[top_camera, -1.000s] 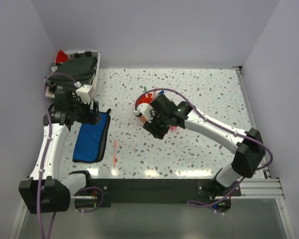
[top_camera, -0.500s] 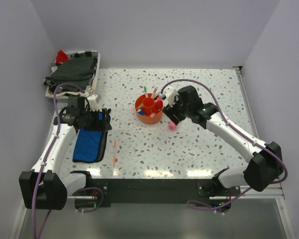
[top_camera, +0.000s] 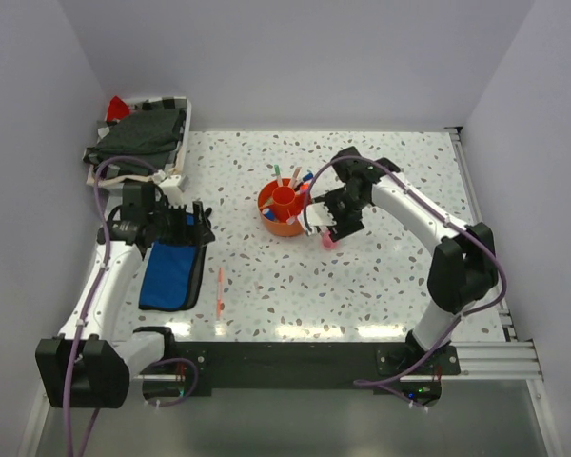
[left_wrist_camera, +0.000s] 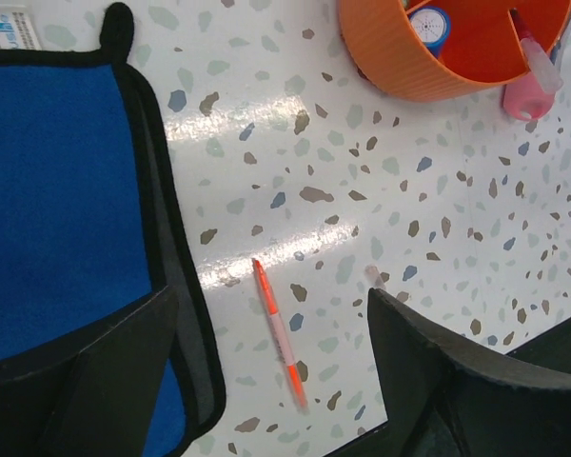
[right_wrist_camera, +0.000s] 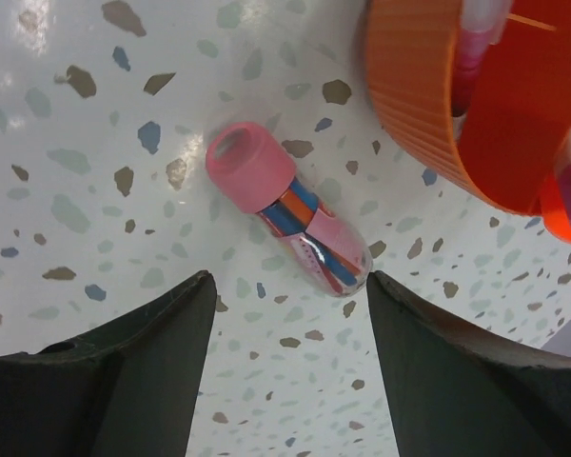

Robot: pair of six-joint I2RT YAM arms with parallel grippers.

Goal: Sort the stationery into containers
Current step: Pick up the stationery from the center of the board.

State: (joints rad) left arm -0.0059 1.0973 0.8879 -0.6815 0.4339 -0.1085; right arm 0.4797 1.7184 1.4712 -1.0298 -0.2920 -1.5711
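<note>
I had my left hand wide open and my right hand partly open, both holding nothing. My right hand [right_wrist_camera: 290,286] hung over the fat pink tube [right_wrist_camera: 285,214], which lay on the counter [right_wrist_camera: 76,190] just beside the orange organiser [right_wrist_camera: 409,105], at about 4 o'clock from it in the overhead view. The organiser already held several pens and a small blue cylinder [left_wrist_camera: 428,27].

My left hand [left_wrist_camera: 271,314] hovered above the pouch's back right corner, behind the orange pen [left_wrist_camera: 278,328], which lay well apart from the organiser at about 7 o'clock, just beside the black edge of the blue pouch [left_wrist_camera: 57,190].

My worry on the right was the tube's round body. It lay slantwise between my fingers, so an uneven close could roll it or spin it out. With the organiser wall so near at 1 o'clock in the wrist view, a finger could also knock the organiser and shift it.

On the left, the pen was thin and flat on the counter. One finger [left_wrist_camera: 86,371] sat over the pouch, so it might catch the fabric instead.
</note>
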